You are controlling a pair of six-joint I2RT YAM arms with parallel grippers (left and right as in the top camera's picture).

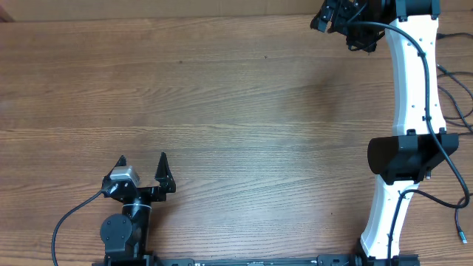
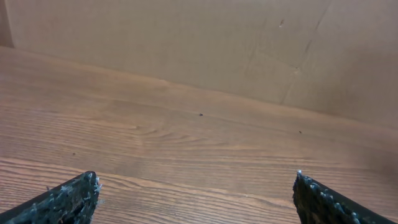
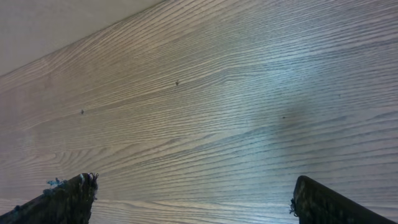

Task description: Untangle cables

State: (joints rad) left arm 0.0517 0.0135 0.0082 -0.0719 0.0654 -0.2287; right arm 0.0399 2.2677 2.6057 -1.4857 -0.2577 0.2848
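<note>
Two tools [image 2: 195, 175] [image 3: 196, 180] spread wide, one table [image 1: 236, 111]

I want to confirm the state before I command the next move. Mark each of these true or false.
1. The left claw is open. True.
2. The right claw is shut on a cable. False: its fingers are spread wide with nothing between them.
3. The right arm is stretched out to the far edge of the table. True.
4. A tangle of cables lies in the middle of the table. False: only bare wood shows there in the overhead view.
5. The two claws hover side by side. False: the left claw is at the near left and the right claw at the far right.
</note>
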